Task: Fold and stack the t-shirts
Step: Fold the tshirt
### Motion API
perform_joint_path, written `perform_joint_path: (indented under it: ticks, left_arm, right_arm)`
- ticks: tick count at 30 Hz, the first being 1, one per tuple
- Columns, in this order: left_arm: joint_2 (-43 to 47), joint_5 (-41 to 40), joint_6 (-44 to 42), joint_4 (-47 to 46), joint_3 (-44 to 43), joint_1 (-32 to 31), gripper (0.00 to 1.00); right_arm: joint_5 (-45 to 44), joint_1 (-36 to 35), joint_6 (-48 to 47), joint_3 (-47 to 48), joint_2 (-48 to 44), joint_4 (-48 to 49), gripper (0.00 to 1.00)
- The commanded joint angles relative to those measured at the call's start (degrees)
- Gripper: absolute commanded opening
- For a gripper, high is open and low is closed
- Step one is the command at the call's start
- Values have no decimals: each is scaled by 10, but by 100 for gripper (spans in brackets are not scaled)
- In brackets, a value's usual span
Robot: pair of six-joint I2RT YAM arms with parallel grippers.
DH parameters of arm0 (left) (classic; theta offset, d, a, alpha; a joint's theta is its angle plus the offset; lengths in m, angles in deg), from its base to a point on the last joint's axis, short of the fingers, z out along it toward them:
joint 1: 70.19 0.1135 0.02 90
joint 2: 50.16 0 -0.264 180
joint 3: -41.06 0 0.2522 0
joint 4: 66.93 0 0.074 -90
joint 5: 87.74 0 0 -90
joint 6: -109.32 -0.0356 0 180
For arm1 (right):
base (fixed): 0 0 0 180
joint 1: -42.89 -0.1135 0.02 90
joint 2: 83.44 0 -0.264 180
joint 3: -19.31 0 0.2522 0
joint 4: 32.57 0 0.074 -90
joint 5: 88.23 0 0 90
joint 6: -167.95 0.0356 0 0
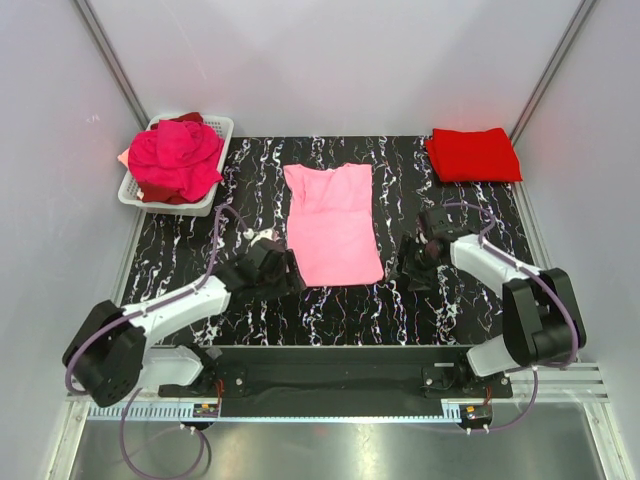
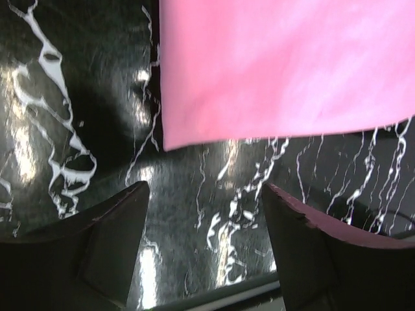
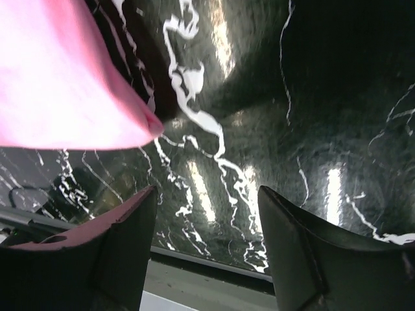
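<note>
A light pink t-shirt [image 1: 331,224] lies flat on the black marbled table. Its near corner shows in the left wrist view [image 2: 279,65] and in the right wrist view [image 3: 58,91]. My left gripper [image 1: 285,270] is open and empty, low over the table just left of the shirt's near-left corner. My right gripper [image 1: 412,262] is open and empty, just right of the near-right corner. A folded bright red t-shirt [image 1: 473,154] lies at the back right. Magenta and dark red t-shirts [image 1: 175,158] are heaped in the basket.
A white plastic mesh basket [image 1: 216,128] stands at the back left. White walls close the table on three sides. The table's near edge and a metal rail [image 1: 330,415] run along the front.
</note>
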Motion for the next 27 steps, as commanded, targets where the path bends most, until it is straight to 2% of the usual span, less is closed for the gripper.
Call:
perform_joint_path:
  ticks: [1, 7, 13, 17, 20, 21, 23, 24, 26, 27]
  left_arm:
    - [49, -33, 13, 14, 19, -4, 76]
    - [62, -43, 18, -14, 41, -4, 77]
    - [11, -41, 6, -77, 54, 2, 78]
    - [-38, -26, -2, -116, 51, 18, 74]
    - [-66, -26, -9, -127, 34, 18, 69]
    - [-71, -24, -11, -131, 31, 18, 65]
    - [-88, -23, -12, -143, 22, 18, 60]
    - [-94, -23, -11, -146, 19, 18, 49]
    - [-108, -20, -12, -154, 8, 18, 37]
    - [-112, -17, -14, -158, 5, 18, 28]
  right_arm:
    - [30, -6, 26, -23, -48, 25, 70]
    - [67, -21, 55, -45, -13, 98, 68]
    - [77, -33, 64, -30, 59, 155, 65]
    - [67, -34, 62, 2, 96, 155, 61]
    - [72, -35, 62, 18, 113, 162, 49]
    - [74, -35, 62, 20, 119, 164, 42]
    - [74, -35, 63, 26, 128, 168, 36]
    - [74, -35, 64, 26, 129, 171, 34]
    - [76, -35, 63, 27, 133, 179, 24]
    - [80, -35, 62, 27, 134, 182, 20]
